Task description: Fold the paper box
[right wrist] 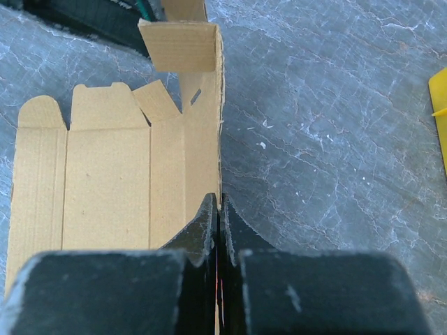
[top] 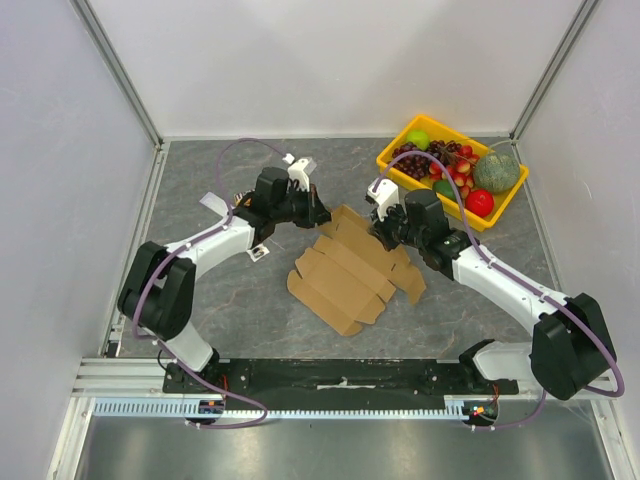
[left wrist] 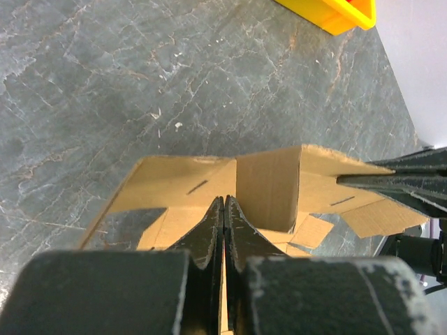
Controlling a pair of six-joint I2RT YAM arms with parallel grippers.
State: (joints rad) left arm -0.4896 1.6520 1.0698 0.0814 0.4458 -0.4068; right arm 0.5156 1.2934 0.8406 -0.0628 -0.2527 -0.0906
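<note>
The left gripper (left wrist: 223,213) and right gripper (right wrist: 217,209) each pinch a raised edge of the paper box (top: 340,285) on the surface (top: 250,305).

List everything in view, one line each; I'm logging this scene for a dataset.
Brown corrugated cardboard box sheet: one, brown, mid-table between the two grippers, mostly flat with a far flap raised.
Yellow plastic tray: one, yellow, far right corner of the table.
Fruit: several pieces, green, red and dark purple, inside the tray.
Grey stone-patterned table: one, grey, under everything.
Left gripper: one, black, shut on the sheet's edge at its left side.
Right gripper: one, black, shut on the sheet's edge at its right side.
</note>
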